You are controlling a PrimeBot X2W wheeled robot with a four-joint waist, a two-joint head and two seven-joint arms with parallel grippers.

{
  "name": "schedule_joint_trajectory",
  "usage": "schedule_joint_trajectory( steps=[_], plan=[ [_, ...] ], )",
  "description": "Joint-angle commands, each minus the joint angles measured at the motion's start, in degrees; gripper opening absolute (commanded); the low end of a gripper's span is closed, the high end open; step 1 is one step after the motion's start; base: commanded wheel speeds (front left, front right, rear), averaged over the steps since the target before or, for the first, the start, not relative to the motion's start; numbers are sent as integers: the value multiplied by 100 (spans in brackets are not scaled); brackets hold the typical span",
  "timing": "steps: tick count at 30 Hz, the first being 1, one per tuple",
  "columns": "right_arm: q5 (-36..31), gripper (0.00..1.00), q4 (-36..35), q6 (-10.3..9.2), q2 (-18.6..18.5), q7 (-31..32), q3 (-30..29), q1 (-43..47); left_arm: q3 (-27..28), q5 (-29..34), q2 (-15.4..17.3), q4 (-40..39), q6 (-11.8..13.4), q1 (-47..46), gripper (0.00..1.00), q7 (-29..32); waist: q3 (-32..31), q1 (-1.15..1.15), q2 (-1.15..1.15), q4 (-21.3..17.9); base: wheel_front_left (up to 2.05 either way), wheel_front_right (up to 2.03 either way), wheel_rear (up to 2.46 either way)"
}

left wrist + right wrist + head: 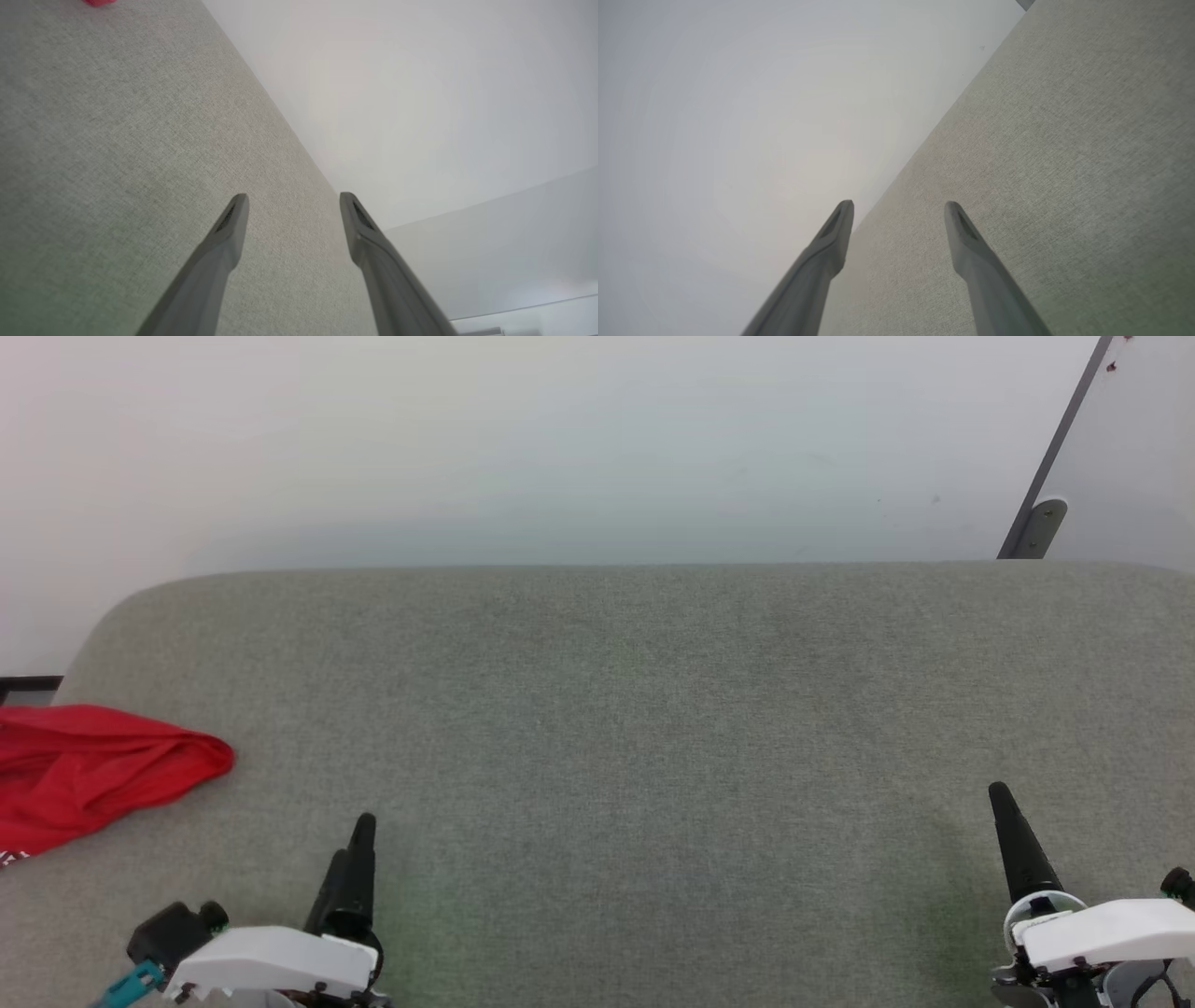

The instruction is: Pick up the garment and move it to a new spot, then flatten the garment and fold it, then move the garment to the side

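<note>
The garment (pixel 84 770) lies crumpled as a red heap at the far left edge of the grey fabric surface (pixel 616 709), partly cut off by the frame, with a bit of striped trim at its lower corner. A sliver of the garment (pixel 98 2) shows at the top of the left wrist view. My left gripper (pixel 364 826) hovers at the lower left, to the right of the garment and apart from it. In its wrist view the left gripper (pixel 292 198) is open and holds nothing. My right gripper (pixel 1001 795) is far off at the lower right. Its wrist view shows the right gripper (pixel 899 205) open and holding nothing.
The grey surface ends in a rounded far edge against a white wall (pixel 560 448). A dark slanted bar with a metal bracket (pixel 1038 527) stands at the upper right. Bare fabric stretches between the two grippers.
</note>
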Motion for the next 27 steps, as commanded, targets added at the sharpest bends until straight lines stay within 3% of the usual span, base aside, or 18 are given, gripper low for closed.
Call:
schedule_joint_trajectory(
  steps=[1,10,27],
  plan=[
    [-339,100,-7,-2,-51,-62,0,-165,-31,307,74,-103,55,-123,100,-74,-2,0,0,-4,0,0,0],
    [-1500,100,111,-2,28,-79,-180,-239,-86,1346,174,-200,203,-104,100,-249,-5,0,0,-23,0,0,0],
    [-2722,100,-65,-3,-4,-171,-280,-256,-90,2695,323,-149,8,-97,100,-535,6,0,0,-46,0,0,0]
  ],
)
